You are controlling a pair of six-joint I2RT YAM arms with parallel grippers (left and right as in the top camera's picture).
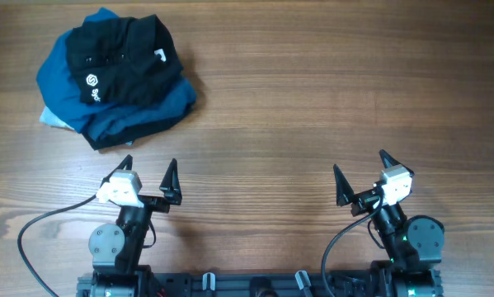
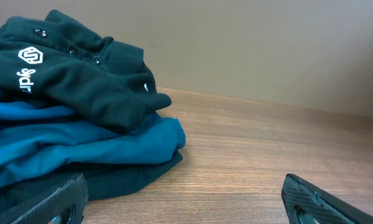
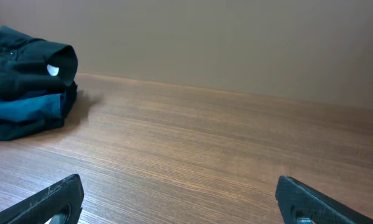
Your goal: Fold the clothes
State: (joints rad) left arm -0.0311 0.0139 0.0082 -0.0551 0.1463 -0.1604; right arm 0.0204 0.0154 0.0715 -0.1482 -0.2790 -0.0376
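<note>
1. A wood-grain table [image 1: 312,99] stands in front of me, with a plain beige wall [image 2: 267,43] behind its far edge.
2. At the far-left corner the black collared shirt [image 1: 123,49] lies crumpled on top of a bright-blue and navy bundle [image 1: 61,87].
3. Its white logo [image 2: 30,56] sits above lettering that reads "Sydr" before a fold cuts it off. A white neck tag [image 1: 159,54] shows.
4. The left gripper [image 1: 150,162] is at the near edge with jaws spread wide, holding nothing, apart from the pile.
5. Open wood runs from the pile to the right edge.
6. The right gripper [image 1: 359,161] is at the near edge, equally wide and holding nothing.
</note>
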